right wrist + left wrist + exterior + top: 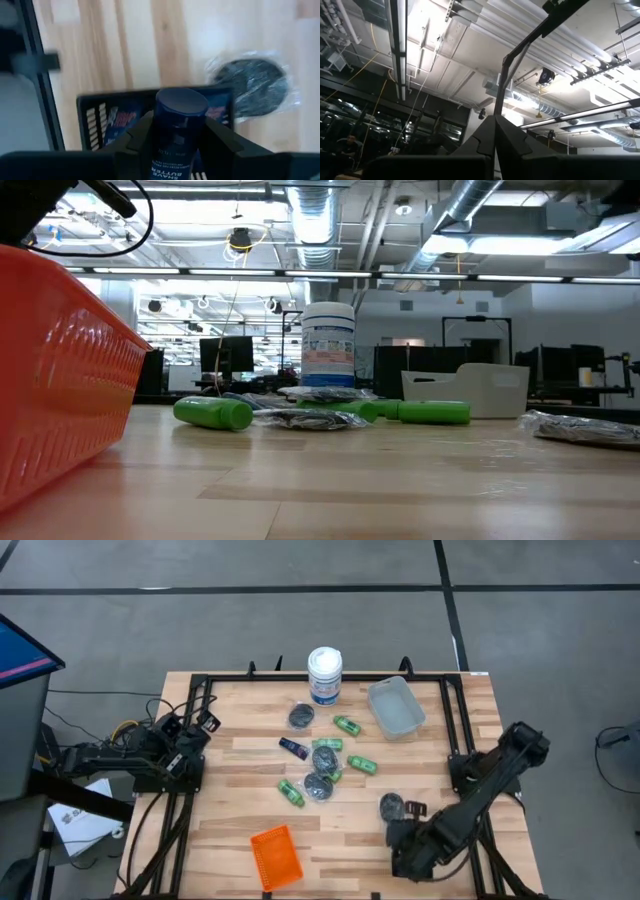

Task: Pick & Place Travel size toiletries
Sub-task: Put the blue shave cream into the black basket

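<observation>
1. Right gripper (172,145) is low over the near right corner of the table (230,780), fingers clamped on a dark blue tube (180,125), cap pointing away from the wrist. It's held upright, so it would probably drop end-first.
2. Directly beneath it sits a black tray (100,120) with what look like more blue tubes inside, so I'd say this is the drop-off for that kind.
3. Just beside the tray lies a wrapped grey puck (255,82), apart from it and untouched.
4. The left gripper (205,725) is parked at the far left edge, fingers pressed together on nothing, its camera aimed at the ceiling. It's simply waiting.
5. Mid-table, the rest of the toiletries are loosely scattered: green bottles (348,725), more pucks (322,786), another blue tube (293,748).
6. The white canister (325,673), clear tray (395,706) and orange tray (275,856) ring that pile.
</observation>
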